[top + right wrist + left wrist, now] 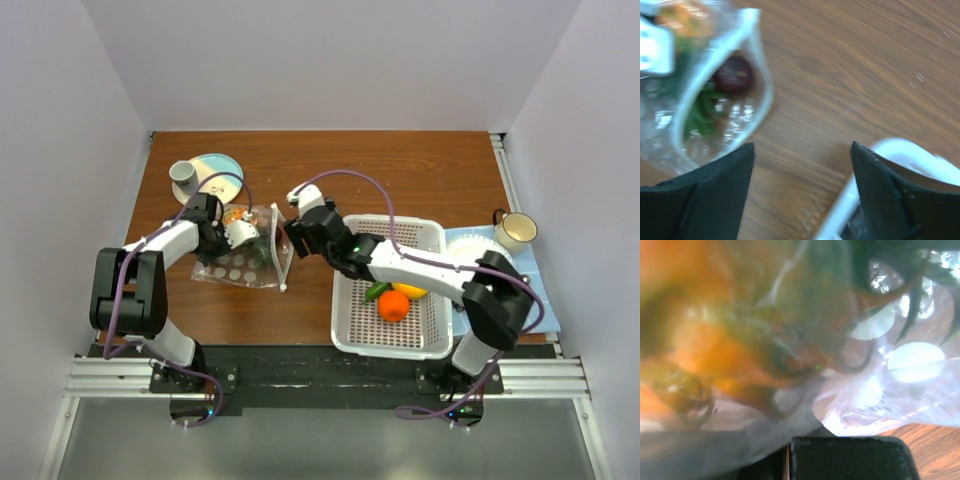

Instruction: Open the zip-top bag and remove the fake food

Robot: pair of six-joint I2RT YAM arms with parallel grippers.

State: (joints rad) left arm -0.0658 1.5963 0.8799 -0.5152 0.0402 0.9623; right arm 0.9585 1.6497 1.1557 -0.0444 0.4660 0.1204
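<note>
The bag [245, 262] lies on the surface [400, 170] just left of the white basket [390, 348], its mouth gaping toward the right arm. Our left claw [232, 234] is closed and, as far as we can judge, pinches the plastic at the bag's far side, lifting it a little. Our right claw [802, 150] hangs just outside the mouth, fingers wide apart with nothing between them.

An orange [393, 306], a lemon [411, 291] and a green piece [377, 291] sit in the basket. Inside the bag we see a dark round piece [733, 75], green leaves [700, 107] and something orange [682, 22].

To reach in well, we should hold the left pinch firm so the mouth gapes. We should steer the right fingers through the zip rim [767, 85], not onto it. The dark round piece lies nearest the opening, so we should close on that alone. Catching film with the food would drag the whole bag.
</note>
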